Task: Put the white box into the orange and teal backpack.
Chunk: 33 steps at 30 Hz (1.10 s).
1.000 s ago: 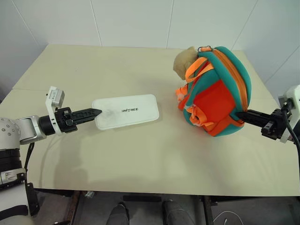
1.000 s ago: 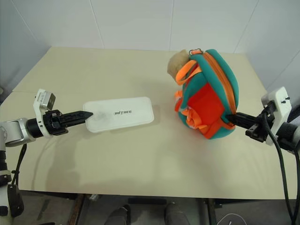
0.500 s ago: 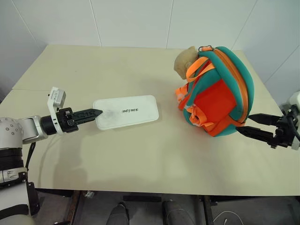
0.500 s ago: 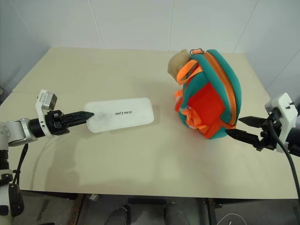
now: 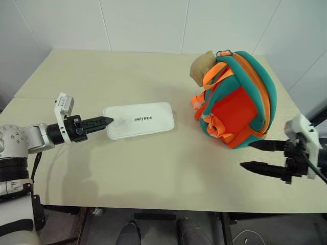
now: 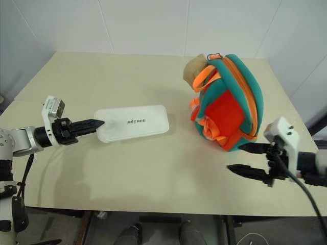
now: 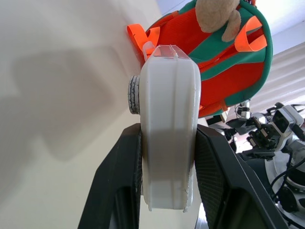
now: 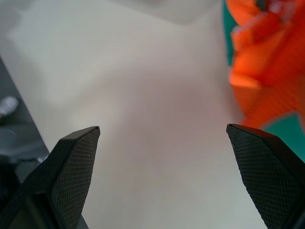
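In the left eye view, the white box (image 5: pixel 139 120) is held level above the beige table (image 5: pixel 153 168), left of the middle and well in from the near edge, its lettering facing up. The left gripper (image 5: pixel 106 121) reaches in from the table's left edge, and its black fingers are clenched on the box's left end. The orange and teal backpack (image 5: pixel 235 99) stands toward the far right corner, with a tan plush piece (image 5: pixel 201 66) at its top and orange straps down its front. The box and the backpack are well apart. The right gripper (image 5: pixel 255 155) hangs over the near right part of the table, just in front of the backpack and clear of it, its two fingers spread wide with nothing between them.

The right eye view gives the same layout: the box (image 6: pixel 133 123) is pinched at its left end, and the backpack (image 6: pixel 227 102) is free of the spread right gripper (image 6: pixel 244 158).

In the left wrist view, the box (image 7: pixel 167 129) stands edge-on between the two dark fingers (image 7: pixel 119 186), which press both its faces. The backpack (image 7: pixel 224 52) is beyond it.

In the right wrist view, the two fingertips (image 8: pixel 76 171) stand far apart over bare table (image 8: pixel 143 119), and the orange and teal fabric of the backpack (image 8: pixel 267 57) is off to one side.
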Each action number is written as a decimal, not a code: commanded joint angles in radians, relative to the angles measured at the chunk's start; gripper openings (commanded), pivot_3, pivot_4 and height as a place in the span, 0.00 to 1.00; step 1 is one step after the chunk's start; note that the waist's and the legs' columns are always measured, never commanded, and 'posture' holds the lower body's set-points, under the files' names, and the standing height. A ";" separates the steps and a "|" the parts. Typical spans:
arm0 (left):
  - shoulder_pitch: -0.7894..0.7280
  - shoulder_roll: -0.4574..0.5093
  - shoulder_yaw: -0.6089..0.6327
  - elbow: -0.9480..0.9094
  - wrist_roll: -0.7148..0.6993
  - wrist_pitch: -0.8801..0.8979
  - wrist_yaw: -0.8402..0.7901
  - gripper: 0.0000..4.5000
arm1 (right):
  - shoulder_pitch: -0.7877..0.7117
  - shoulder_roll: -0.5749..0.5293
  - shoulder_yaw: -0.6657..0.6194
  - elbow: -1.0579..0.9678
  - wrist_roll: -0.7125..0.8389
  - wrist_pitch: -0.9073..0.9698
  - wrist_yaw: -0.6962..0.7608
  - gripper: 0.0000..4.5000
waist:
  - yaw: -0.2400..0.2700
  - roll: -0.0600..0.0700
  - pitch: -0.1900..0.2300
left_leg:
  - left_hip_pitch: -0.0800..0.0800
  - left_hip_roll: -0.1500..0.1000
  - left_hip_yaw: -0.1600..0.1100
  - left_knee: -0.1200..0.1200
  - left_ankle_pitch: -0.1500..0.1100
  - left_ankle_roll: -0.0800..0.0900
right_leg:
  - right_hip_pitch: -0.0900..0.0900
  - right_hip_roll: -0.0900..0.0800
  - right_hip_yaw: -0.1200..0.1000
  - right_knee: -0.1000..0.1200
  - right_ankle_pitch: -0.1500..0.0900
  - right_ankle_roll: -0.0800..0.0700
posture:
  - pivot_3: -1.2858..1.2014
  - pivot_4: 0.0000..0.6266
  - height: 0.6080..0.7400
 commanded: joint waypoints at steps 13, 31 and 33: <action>0.010 -0.040 0.203 -0.078 -0.078 0.144 0.129 0.27 | -0.400 0.491 0.317 0.072 -0.118 -0.108 -0.538 1.00 | -0.004 -0.002 -0.001 | -0.001 0.000 -0.001 -0.001 0.000 0.000 | -0.003 0.000 0.000 0.003 0.000 -0.001 | 0.52 0.24 1.00; 0.006 -0.081 0.273 -0.104 -0.079 0.197 0.198 0.27 | -0.379 0.438 0.385 0.034 -0.263 -0.139 -0.474 1.00 | -0.001 -0.002 -0.001 | -0.001 0.000 0.000 -0.002 0.000 -0.001 | -0.004 0.000 0.000 0.004 -0.001 -0.001 | 0.52 0.24 1.00; 0.003 -0.082 0.270 -0.102 -0.077 0.195 0.198 0.27 | -0.381 0.431 0.370 0.042 -0.278 -0.145 -0.486 1.00 | 0.000 -0.002 -0.001 | -0.001 0.000 0.000 -0.002 0.000 -0.001 | -0.004 0.000 0.000 0.004 -0.001 -0.001 | 0.52 0.24 1.00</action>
